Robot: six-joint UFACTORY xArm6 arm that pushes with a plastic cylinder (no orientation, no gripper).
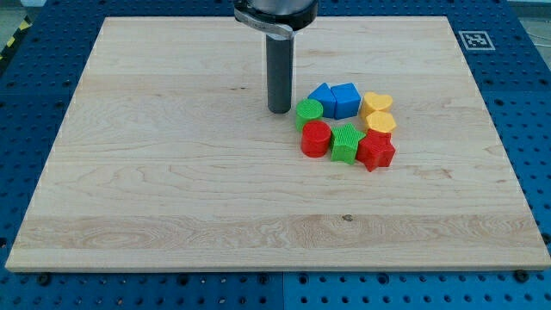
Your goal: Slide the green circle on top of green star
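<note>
The green circle [309, 111] lies on the wooden board [172, 172], right of the board's middle. The green star [345, 142] lies just below and to the right of it, with the red circle [316, 138] between them on the left. My tip [279, 110] stands on the board just left of the green circle, very close to it or touching it. The rod rises straight up to the view's top.
Around the two green blocks sit a blue triangle-like block [320, 96], a blue block [345, 100], a yellow heart [376, 104], a second yellow block [380, 123] and a red star [375, 150]. The blocks form a tight ring. A marker tag [474, 40] is at the top right.
</note>
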